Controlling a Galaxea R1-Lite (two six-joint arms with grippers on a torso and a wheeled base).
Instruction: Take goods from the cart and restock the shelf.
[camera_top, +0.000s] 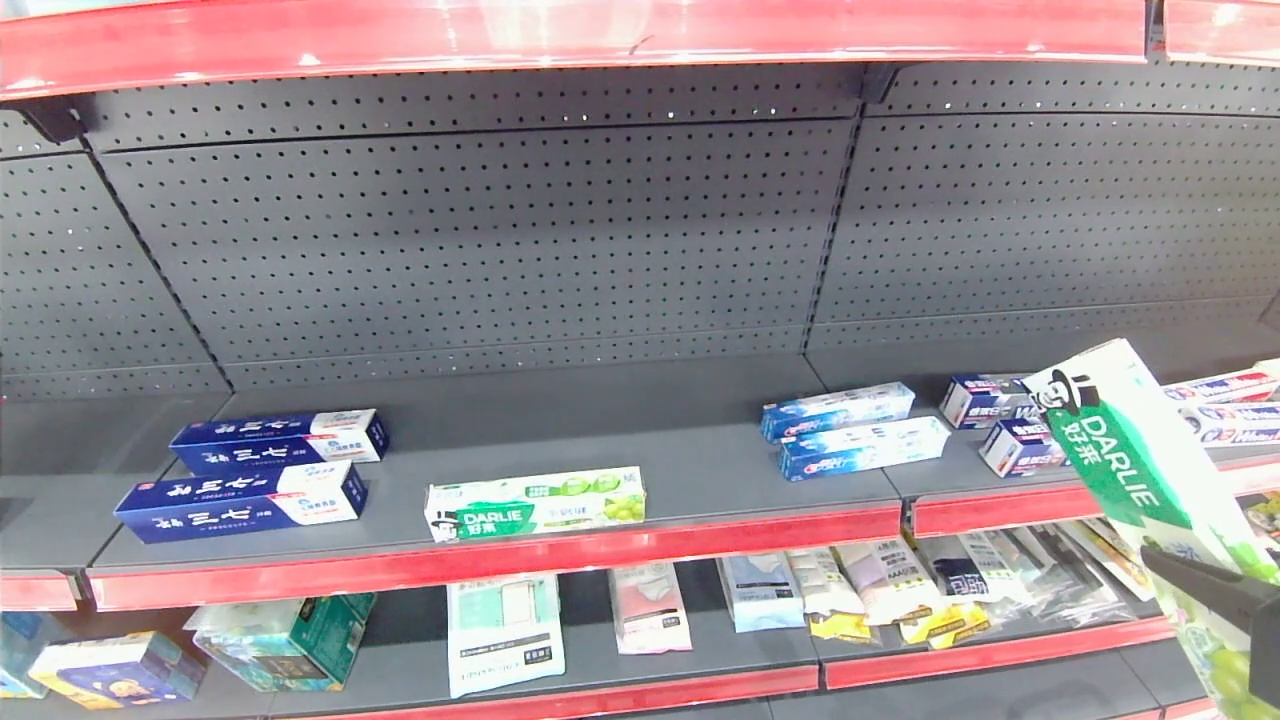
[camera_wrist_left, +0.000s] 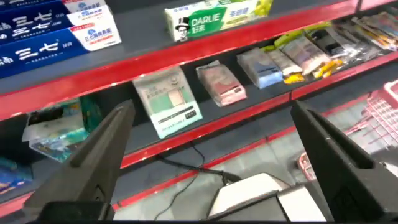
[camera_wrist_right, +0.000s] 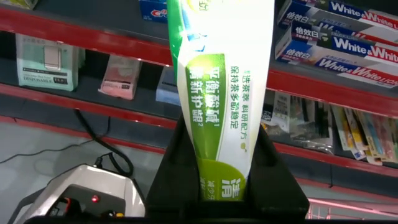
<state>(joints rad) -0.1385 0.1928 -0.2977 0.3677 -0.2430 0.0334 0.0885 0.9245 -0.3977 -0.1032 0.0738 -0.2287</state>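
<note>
My right gripper (camera_top: 1235, 620) is shut on a green and white toothpaste box (camera_top: 1140, 460), held up at the lower right in front of the shelf; the same toothpaste box (camera_wrist_right: 221, 93) rises from between the gripper's black fingers (camera_wrist_right: 177, 171). A matching green toothpaste box (camera_top: 535, 503) lies near the front edge of the grey shelf board (camera_top: 620, 420). My left gripper (camera_wrist_left: 211, 155) hangs open and empty below the shelf front, its two dark fingers (camera_wrist_left: 93, 165) spread wide.
Two blue boxes (camera_top: 260, 470) lie at the shelf's left, two light blue ones (camera_top: 855, 430) at the right, more white and blue boxes (camera_top: 1010, 420) beyond. The lower shelf (camera_top: 640, 690) holds packets and pouches. A pink cart edge (camera_wrist_left: 382, 109) shows low down.
</note>
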